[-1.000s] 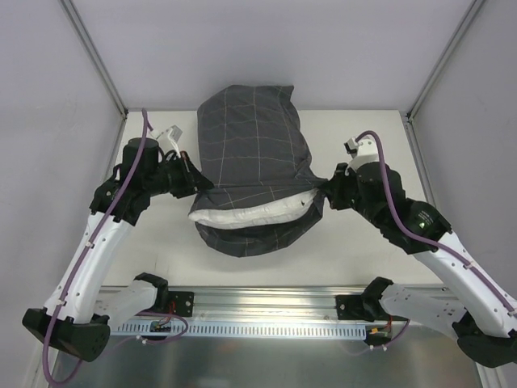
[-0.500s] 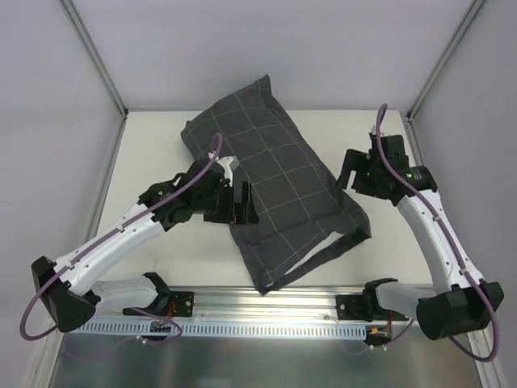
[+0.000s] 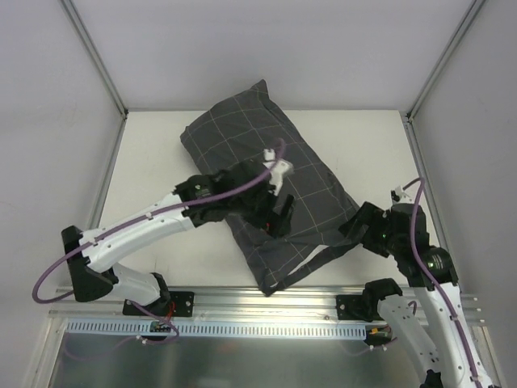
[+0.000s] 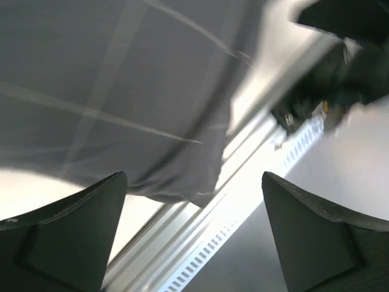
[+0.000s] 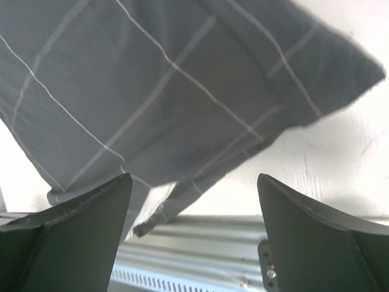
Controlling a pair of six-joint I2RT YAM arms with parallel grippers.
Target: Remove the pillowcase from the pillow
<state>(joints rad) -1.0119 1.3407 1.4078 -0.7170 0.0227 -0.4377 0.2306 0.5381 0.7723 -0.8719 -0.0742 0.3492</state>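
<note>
The dark grey checked pillowcase (image 3: 266, 174) lies flat and slantwise on the white table (image 3: 153, 162). One corner points to the back, and a loose flap (image 3: 319, 259) trails toward the near edge. The pillow is hidden inside it but for a white strip at the near end. My left gripper (image 3: 280, 220) hovers over the near half of the pillowcase (image 4: 109, 85), open, with nothing between its fingers (image 4: 67, 237). My right gripper (image 3: 350, 229) stands open beside the pillowcase's right corner (image 5: 340, 67). It looks down on the cloth (image 5: 152, 91) and its hem and touches neither.
A ribbed aluminium rail (image 3: 266, 311) runs along the near table edge, with the arm mounts (image 3: 359, 307) on it. Grey walls and slanted frame posts (image 3: 97, 56) close in the back and sides. Purple cables (image 3: 48, 283) loop off both arms.
One second ago both grippers were shut on the raised pillowcase's sides. Both let go and it dropped flat. The left arm swung over it; the right arm drew back toward the near edge.
</note>
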